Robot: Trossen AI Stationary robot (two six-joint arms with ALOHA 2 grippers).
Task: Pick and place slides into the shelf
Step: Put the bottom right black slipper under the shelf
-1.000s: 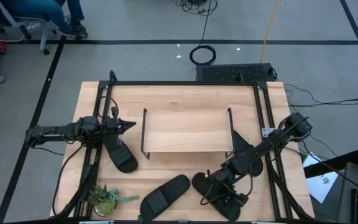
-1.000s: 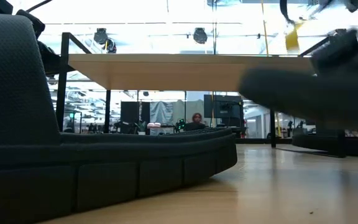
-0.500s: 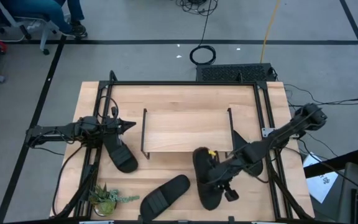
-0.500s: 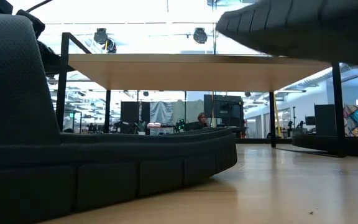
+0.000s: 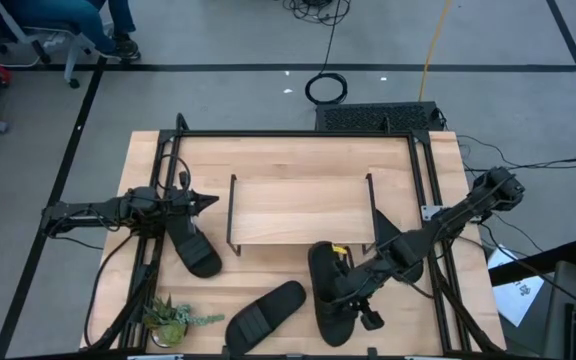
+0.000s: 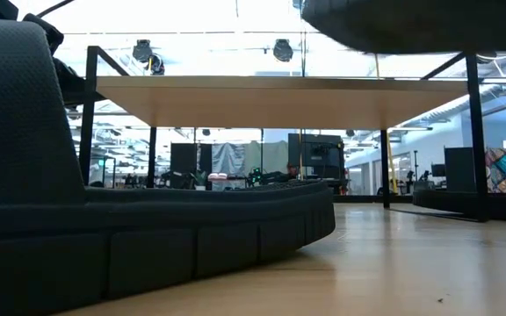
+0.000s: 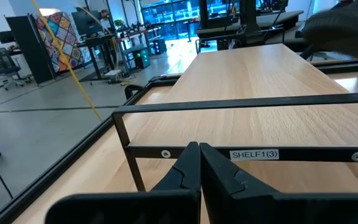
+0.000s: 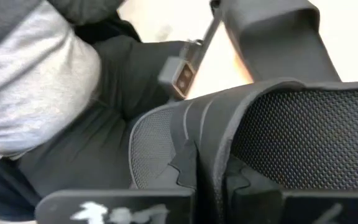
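Observation:
My right gripper (image 5: 348, 287) is shut on a black slide (image 5: 325, 305) held in the air in front of the shelf's (image 5: 301, 208) near right corner. In the low view this slide (image 6: 393, 19) hangs above the shelf's wood top (image 6: 279, 101). A second slide (image 5: 266, 315) lies sole-down near the table's near edge and fills the low view's foreground (image 6: 148, 237). A third slide (image 5: 194, 246) lies left of the shelf. My left gripper (image 5: 206, 201) is shut and waits just beyond that slide's far end, facing the shelf (image 7: 241, 112). A fourth slide lies right of the shelf, partly under the right arm. My right gripper holds the lifted slide by its strap (image 8: 211, 140), pinched at the strap's edge with one finger (image 8: 182, 165) on each side of it. The arm comes from the table's right, slanting down. The slide is clear of the table, its length running from near to far.
A small potted plant (image 5: 171, 318) stands at the near left corner. A black metal frame (image 5: 298, 134) runs around the tabletop. Bare wood lies between the shelf and the near slides. A person sits beyond the table's far left corner (image 5: 88, 15).
My right gripper has lifted the slide off the table's near right part and carried it up, left and toward the shelf's near right corner. The slide has turned to lie near-to-far. In the low view it has risen from mid-height to above the shelf top.

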